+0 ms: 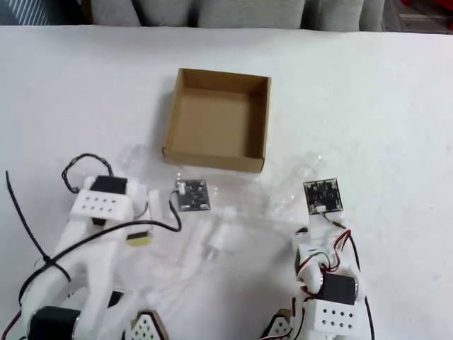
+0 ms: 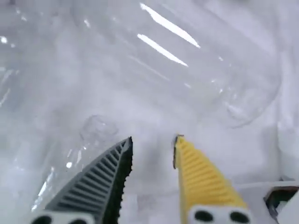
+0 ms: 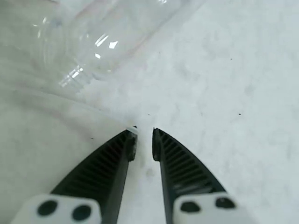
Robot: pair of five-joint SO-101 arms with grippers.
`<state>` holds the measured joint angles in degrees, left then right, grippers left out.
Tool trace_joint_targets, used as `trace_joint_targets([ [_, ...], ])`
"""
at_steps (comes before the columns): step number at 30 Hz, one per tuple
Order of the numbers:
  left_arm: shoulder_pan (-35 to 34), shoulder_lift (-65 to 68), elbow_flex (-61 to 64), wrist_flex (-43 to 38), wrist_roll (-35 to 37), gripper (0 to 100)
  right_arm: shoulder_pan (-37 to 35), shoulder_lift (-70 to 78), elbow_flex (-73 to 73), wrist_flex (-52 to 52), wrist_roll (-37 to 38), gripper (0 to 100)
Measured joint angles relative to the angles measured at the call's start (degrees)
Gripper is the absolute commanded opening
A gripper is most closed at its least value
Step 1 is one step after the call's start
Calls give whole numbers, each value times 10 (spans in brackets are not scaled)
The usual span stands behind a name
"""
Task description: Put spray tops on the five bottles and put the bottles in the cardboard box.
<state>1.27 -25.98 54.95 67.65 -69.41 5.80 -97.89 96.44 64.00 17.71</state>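
Plastic bottles (image 2: 187,60), clear, lying loose on the worktop (image 1: 368,92); cardboard box (image 1: 212,159) empty.
Left claw (image 2: 153,142) half open, holding nothing; a bottle neck (image 2: 96,128) lies just beside its grey finger (image 2: 100,182), off centre. Right claw (image 3: 144,133) open a slit, empty, another bottle (image 3: 103,32) just beyond its tips. Suggest centring the neck between the fingers before closing; smooth round plastic will likely roll.

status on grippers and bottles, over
Left gripper open, empty, facing a clear bottle lying down. Right gripper barely open, empty, beside a second bottle. Cardboard box holds no bottles yet.
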Motion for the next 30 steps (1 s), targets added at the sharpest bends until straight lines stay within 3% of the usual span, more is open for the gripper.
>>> trace_joint_targets([
  [7,-1,65,-11,-55,0,143,0,0,0,0,0,31],
  [16,-61,255,-175,-57,11,146,0,0,0,0,0,31],
  [22,-69,268,-230,-58,90,147,0,0,0,0,0,31],
  [30,-72,268,-285,-34,102,204,0,0,0,0,0,31],
])
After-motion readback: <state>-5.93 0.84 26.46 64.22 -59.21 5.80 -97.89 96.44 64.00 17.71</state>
